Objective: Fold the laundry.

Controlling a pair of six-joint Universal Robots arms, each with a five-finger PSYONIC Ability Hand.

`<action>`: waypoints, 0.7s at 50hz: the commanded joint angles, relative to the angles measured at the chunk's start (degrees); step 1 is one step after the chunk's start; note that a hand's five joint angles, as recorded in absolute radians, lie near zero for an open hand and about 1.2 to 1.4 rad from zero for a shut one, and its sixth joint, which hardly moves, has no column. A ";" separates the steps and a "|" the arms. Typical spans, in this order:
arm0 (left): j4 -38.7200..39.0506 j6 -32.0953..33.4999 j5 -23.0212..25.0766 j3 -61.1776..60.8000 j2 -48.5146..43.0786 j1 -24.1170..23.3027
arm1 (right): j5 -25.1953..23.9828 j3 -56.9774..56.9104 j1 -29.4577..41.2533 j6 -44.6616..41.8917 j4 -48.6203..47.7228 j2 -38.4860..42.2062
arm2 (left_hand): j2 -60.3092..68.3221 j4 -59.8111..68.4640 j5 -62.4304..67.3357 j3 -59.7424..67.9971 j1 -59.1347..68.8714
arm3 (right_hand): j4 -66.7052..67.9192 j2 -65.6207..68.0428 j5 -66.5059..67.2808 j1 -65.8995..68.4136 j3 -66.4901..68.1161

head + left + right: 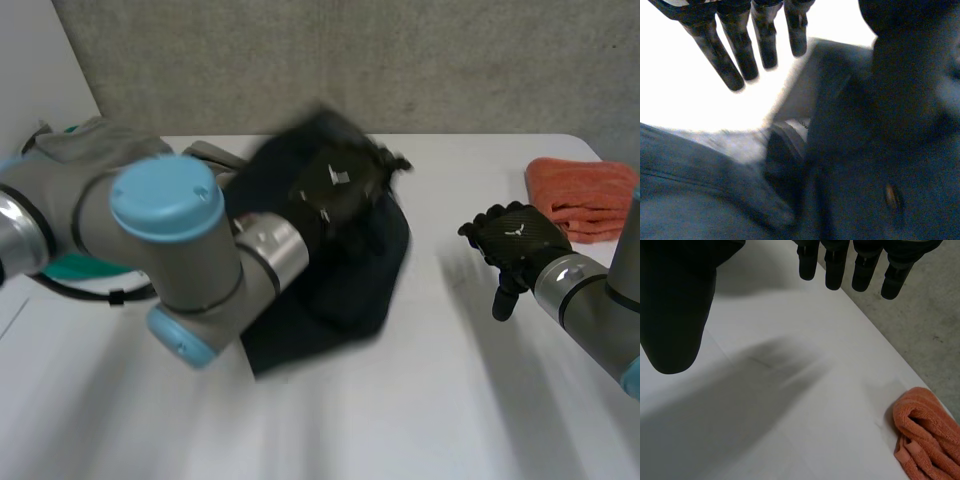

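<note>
Head view: left hand moves fast with the dark garment swinging along, fingers straight; right hand hangs relaxed, empty.

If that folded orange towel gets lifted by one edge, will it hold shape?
Probably not: the folded orange terry towel shows rounded, soft folds, so it would likely droop and unfold. Its fuzzy pile probably grips rather than slips.

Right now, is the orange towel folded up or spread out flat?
Folded. The orange towel lies in a compact stack on the white table, with rounded doubled layers showing along its edge.
</note>
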 commanded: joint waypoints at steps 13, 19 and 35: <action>-3.74 10.33 -23.84 -22.16 20.98 2.45 | -8.62 4.72 5.34 -6.00 -1.03 -6.05 | -9.79 -10.22 -10.43 -10.27 -5.80 | -1.07 -1.58 -2.25 -2.23 -1.37; -13.74 6.91 -24.05 -29.47 24.52 0.61 | -11.89 4.38 5.09 -13.04 -2.53 -3.52 | -9.79 -10.22 -10.43 -10.27 -5.80 | -1.07 -1.58 -2.25 -2.23 -1.37; -13.87 6.53 -25.27 -25.54 10.82 -5.46 | -8.74 -2.48 3.94 -27.12 -8.49 13.45 | -8.90 -9.34 -9.55 -9.38 -4.91 | 9.69 9.18 8.51 8.53 9.40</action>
